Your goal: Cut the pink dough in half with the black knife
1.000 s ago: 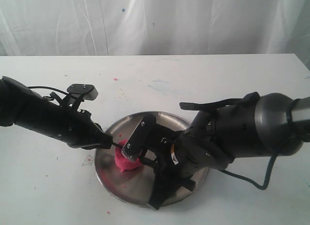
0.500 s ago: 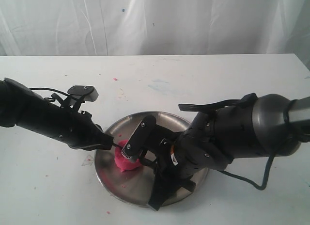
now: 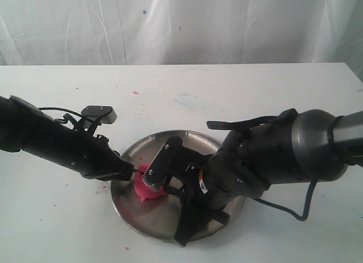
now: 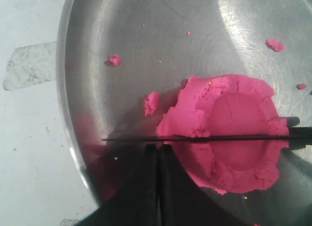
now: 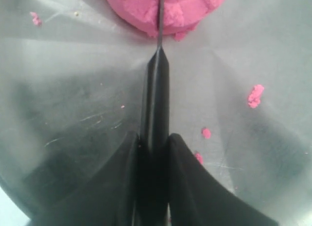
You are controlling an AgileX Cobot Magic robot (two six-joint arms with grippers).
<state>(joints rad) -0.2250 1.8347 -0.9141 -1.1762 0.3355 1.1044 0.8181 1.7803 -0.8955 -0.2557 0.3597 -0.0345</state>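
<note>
The pink dough (image 3: 145, 189) is a round puck with a dented top, lying left of centre in the steel plate (image 3: 153, 220). In the left wrist view the black knife (image 4: 204, 137) lies edge-down across the middle of the dough (image 4: 234, 106), its tip past the dough's rim. My left gripper (image 4: 158, 147) is shut with nothing between its fingers, its tips right against the blade near the tip. My right gripper (image 5: 155, 138) is shut on the knife handle (image 5: 156, 99), with the blade running into the dough (image 5: 131, 7). In the exterior view the grippers, left (image 3: 127, 171) and right (image 3: 161, 166), are on either side of the dough.
Small pink crumbs (image 4: 275, 44) (image 5: 254, 95) are scattered on the plate (image 4: 122, 31). The plate sits near the front of a white table (image 3: 255, 93) with faint paint marks. A white curtain hangs behind.
My left arm has sunk a little lower toward the table. The right arm, knife and dough have barely moved.
</note>
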